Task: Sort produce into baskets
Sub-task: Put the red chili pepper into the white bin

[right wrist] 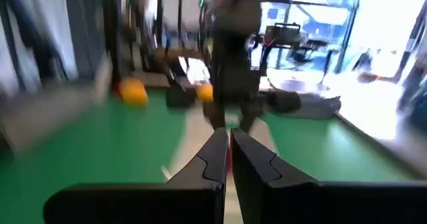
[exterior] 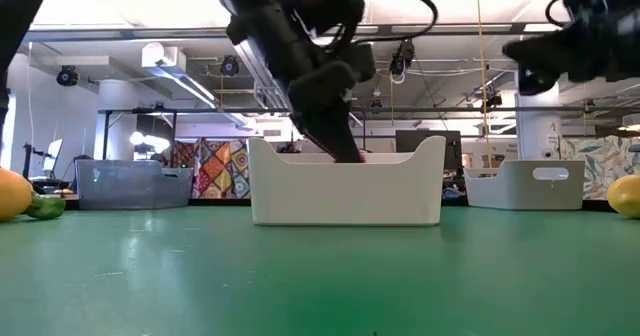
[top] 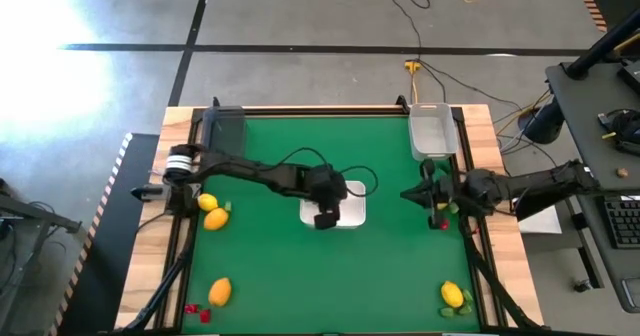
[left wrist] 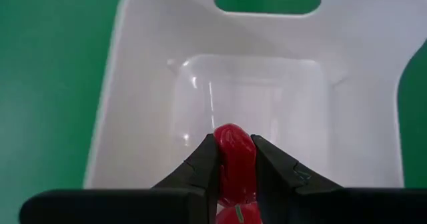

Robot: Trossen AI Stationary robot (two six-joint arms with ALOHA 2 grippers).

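My left gripper (top: 325,217) hangs over the white tray (top: 352,214) at the table's middle, shut on a small red piece of produce (left wrist: 233,159). In the low view its fingertips (exterior: 347,152) dip behind the tray's near wall (exterior: 345,196). My right gripper (top: 408,194) is raised above the table's right side, level and pointing left; its fingers (right wrist: 229,159) are shut. A red piece (top: 441,223) and a green piece (top: 452,208) lie on the mat under the right arm. My left gripper pinches the red piece by its two sides (left wrist: 221,163) between its two fingers. The piece's rounded end sticks out past the fingertips. The fingers slant down from above into the tray. The tray's wall hides whether the piece touches the tray floor.
A dark bin (top: 222,128) stands at the far left and a white bin (top: 430,131) at the far right. A lemon (top: 209,203) and an orange (top: 217,218) lie at the left. An orange (top: 220,292) with red berries (top: 196,311) lies near left. A lemon (top: 452,294) lies near right.
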